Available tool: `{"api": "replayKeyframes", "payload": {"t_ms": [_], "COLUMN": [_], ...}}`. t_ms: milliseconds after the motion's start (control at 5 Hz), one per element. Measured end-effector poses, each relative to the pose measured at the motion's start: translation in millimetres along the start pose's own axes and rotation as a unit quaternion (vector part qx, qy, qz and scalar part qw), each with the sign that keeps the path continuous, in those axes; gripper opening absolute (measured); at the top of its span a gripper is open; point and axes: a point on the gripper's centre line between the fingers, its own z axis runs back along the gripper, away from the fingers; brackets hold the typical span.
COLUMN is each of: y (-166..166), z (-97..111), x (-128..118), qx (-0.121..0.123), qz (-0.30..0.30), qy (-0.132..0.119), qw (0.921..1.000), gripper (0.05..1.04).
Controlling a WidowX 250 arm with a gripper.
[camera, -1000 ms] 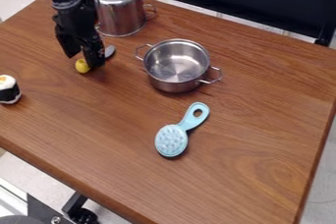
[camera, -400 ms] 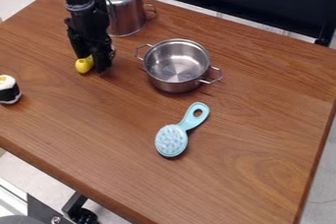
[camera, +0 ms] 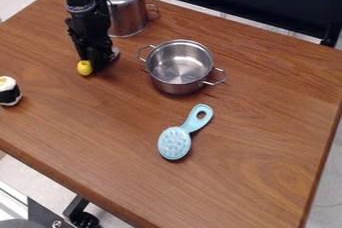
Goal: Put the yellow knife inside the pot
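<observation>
A: Which step?
B: Judging by position, at the pickup. Hand (camera: 99, 67) down low over the yellow knife (camera: 85, 68), at desk (camera: 267, 127) level.
A: Got a grip?
B: Can't tell how far open, or whether holding the knife. Too dark and tucked in there.
A: Knife location?
B: Partly hidden under the hand. Yellow end out just left of it, grey end out on the far right side. Not in the pot (camera: 178, 86) yet.
A: Next?
B: Confirm a firm hold first. Then lift above rim height, carry right of the current hand spot, centre over the pot, let go. Watch for snagging a pot handle on the way.
A: Counts?
B: One knife. One open pot, right of the hand, two handles. One upturned metal pot (camera: 123, 16), behind the hand. One blue brush (camera: 175, 143), nearer the camera and right of the hand. One toy sushi piece (camera: 9, 93), left of the hand.
</observation>
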Motion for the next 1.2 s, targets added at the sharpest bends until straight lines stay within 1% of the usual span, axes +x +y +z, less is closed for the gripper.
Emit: {"api": "replayKeyframes", "payload": {"t_ms": [200, 400, 600, 800, 1000, 1200], "y": [-3.1, -8.3, -5.8, -11.2, -21.5, -45.2], "z": [-0.2, 3.4, 29.6, 49.7, 71.2, 75.5], "x": [1.0, -1.2, 5.3, 12.9, 27.9, 42.0], "qx": [0.021, -0.001, -0.016, -0.048, -0.08, -0.093], "qz": [0.005, 0.029, 0.059, 0.066, 0.07, 0.068], "qy": [0.009, 0.024, 0.014, 0.003, 0.005, 0.011], "qw": [0.9997, 0.9993, 0.9981, 0.9967, 0.9943, 0.9933], "gripper": [0.299, 0.299, 0.299, 0.299, 0.299, 0.299]}}
